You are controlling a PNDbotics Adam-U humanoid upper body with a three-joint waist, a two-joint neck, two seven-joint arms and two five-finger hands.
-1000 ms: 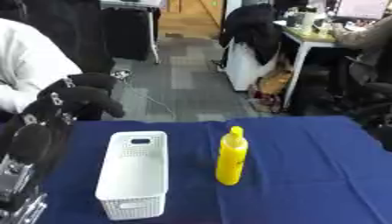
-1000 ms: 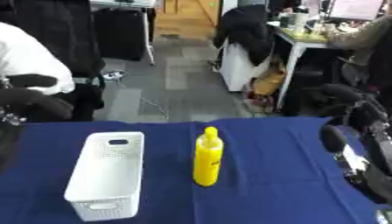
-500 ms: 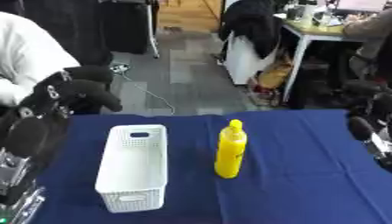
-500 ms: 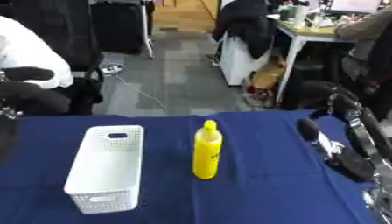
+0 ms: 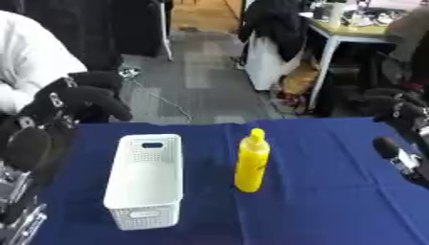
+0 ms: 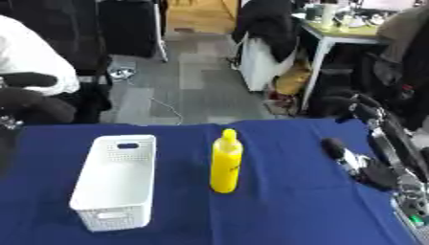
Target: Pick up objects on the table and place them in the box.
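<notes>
We see a table covered in a dark blue cloth (image 5: 318,191), and on it a white perforated plastic box (image 5: 144,179), long and rectangular, open at the top, with a handle slot in its far end wall. We take this box as our landmark. Just to the right of the box, apart from it and not touching, stands an upright yellow plastic squeeze bottle (image 5: 251,161) with a pointed yellow cap; it stands on the cloth, outside the box. We can see nothing inside the box from this angle.

Our left hand (image 5: 80,98) shows to the left of the box, near its far left corner, raised above the table edge; its black fingers curl inward and clasp nothing.

Our right hand (image 6: 362,165) comes in well to the right of the box, beyond the bottle, high over the cloth. A black rounded fingertip points toward the bottle, well apart from it. Its fingers are spread.
</notes>
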